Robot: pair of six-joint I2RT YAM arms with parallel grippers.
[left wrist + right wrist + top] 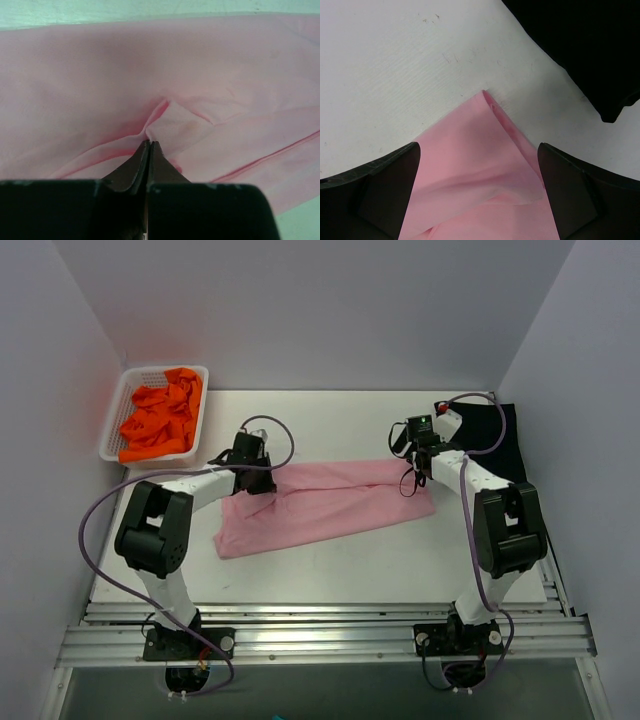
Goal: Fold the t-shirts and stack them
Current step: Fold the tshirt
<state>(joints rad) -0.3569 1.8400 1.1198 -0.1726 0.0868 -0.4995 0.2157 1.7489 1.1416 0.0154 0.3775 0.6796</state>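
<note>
Top external view: a light pink, soft cloth t-shirt (pixel 330 502) lies as a long narrow band across the middle of the white table (pixel 350 570). The left gripper (pixel 254 472) is down on its left part, in from the edges, and the right gripper (pixel 418 468) is over its upper right corner. A flat black cloth t-shirt (pixel 505 440) lies at the upper right. Crumpled bright orange t-shirts (pixel 160 420) fill the white plastic lattice basket (pixel 112 430) at the upper left.

Left wrist view: the left gripper (pixel 149 142) has its fingers pressed together, pinching a small raised peak of the pink t-shirt (pixel 100 75) at frame centre.

Right wrist view: the right gripper (pixel 479 150) has its fingers spread wide at the lower corners of the frame. The pointed corner of the pink t-shirt (pixel 465 170) lies between them, ungripped. The black t-shirt (pixel 580 50) fills the upper right, with bare table (pixel 395 60) separating it from the pink corner.

The step in hand looks like straightening the left part of the pink t-shirt. Next, the left gripper likely opens and lets go of the cloth while the right gripper waits open.
</note>
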